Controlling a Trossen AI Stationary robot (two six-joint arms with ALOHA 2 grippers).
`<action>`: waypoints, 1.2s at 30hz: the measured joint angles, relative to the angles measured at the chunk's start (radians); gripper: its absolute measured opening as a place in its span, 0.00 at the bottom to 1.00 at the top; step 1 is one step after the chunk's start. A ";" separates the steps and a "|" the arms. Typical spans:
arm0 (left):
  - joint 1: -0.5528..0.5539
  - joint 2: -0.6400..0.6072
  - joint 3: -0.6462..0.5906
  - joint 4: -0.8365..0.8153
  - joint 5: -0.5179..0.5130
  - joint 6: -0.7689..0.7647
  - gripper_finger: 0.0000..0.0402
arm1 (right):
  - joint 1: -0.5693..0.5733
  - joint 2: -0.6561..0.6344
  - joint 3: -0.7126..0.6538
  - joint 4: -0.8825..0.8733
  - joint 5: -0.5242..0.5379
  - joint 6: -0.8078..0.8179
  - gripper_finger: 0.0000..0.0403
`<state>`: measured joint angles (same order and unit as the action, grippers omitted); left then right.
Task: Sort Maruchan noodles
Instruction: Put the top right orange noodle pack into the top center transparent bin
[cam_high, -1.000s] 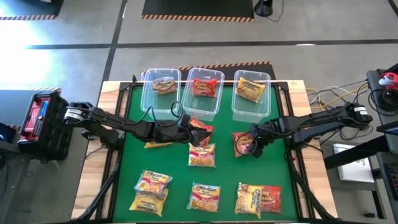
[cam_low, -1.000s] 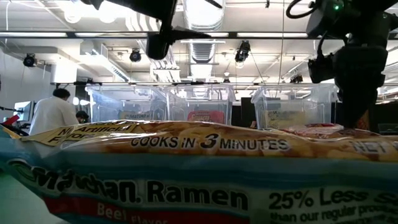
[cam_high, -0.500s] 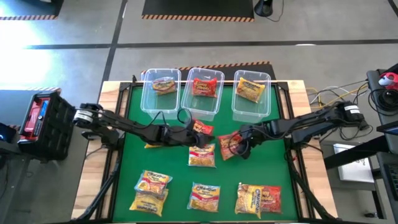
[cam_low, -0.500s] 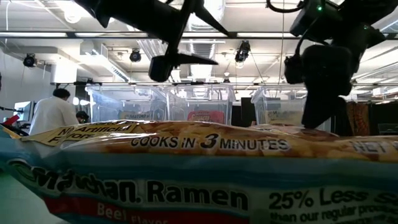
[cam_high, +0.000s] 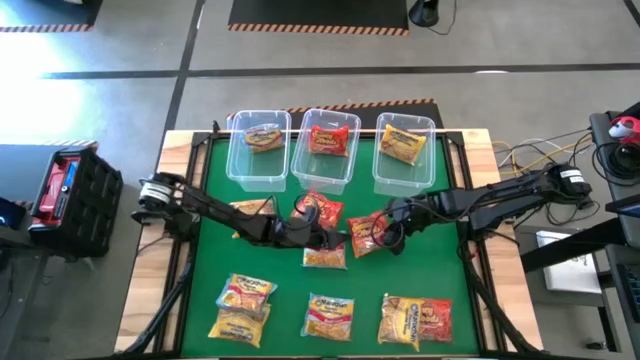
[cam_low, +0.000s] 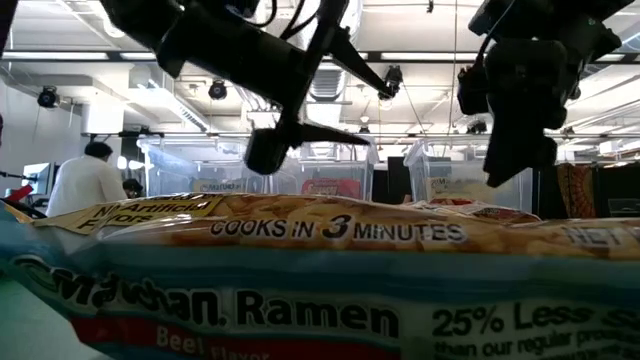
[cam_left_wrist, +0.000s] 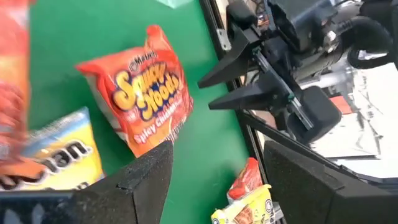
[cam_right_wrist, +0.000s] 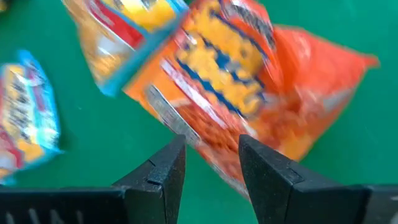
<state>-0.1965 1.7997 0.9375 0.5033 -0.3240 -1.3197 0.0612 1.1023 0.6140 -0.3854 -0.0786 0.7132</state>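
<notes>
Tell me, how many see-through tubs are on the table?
3, in a row along the table's far edge in the overhead view: left bin, middle bin, right bin. Each holds a noodle packet. None looks hidden.

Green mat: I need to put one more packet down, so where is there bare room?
The green mat is bare along its left edge, between the left arm and the front-left packets, and on the right between the right bin and the front-right packets. The middle is crowded: both grippers and several packets.
</notes>
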 joint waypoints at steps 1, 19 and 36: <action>-0.001 0.019 0.000 0.036 0.000 -0.004 0.58 | 0.001 0.000 0.000 -0.023 0.000 0.000 0.34; 0.000 0.185 0.100 0.151 -0.017 -0.007 0.58 | 0.029 0.031 -0.080 -0.044 0.048 -0.018 0.32; -0.002 0.183 0.111 0.117 -0.052 -0.025 0.58 | 0.031 -0.003 -0.036 -0.031 0.055 0.020 0.30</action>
<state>-0.1982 1.9825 1.0480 0.6200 -0.3764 -1.3450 0.0917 1.0992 0.5782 -0.4160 -0.0238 0.7334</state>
